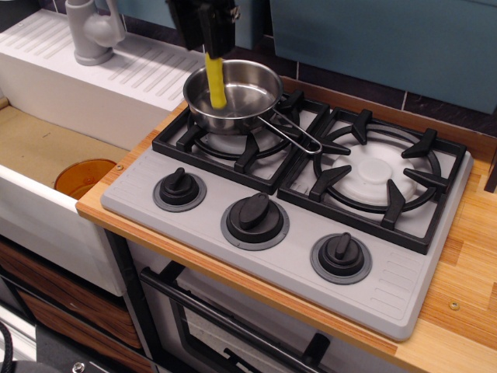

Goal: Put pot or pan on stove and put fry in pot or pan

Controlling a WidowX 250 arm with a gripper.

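Observation:
The shiny steel pan point(247, 92) sits on the left burner of the grey stove point(295, 256), its wire handle point(295, 134) pointing right and forward. My gripper point(210, 35) is at the top edge, right above the pan's back left rim. The yellow fry point(216, 81) stands upright just under the fingertips, its top end at the gripper and its lower end down inside the pan. The dark fingers are partly cut off by the frame, so I cannot tell whether they still hold the fry.
The right burner point(378, 172) has nothing on it. Three black knobs point(255, 213) line the stove's front. A white sink drainboard point(93, 78) with a grey tap point(92, 31) lies to the left, and an orange dish point(84, 177) lies in the basin. A wooden counter point(466, 256) runs along the right.

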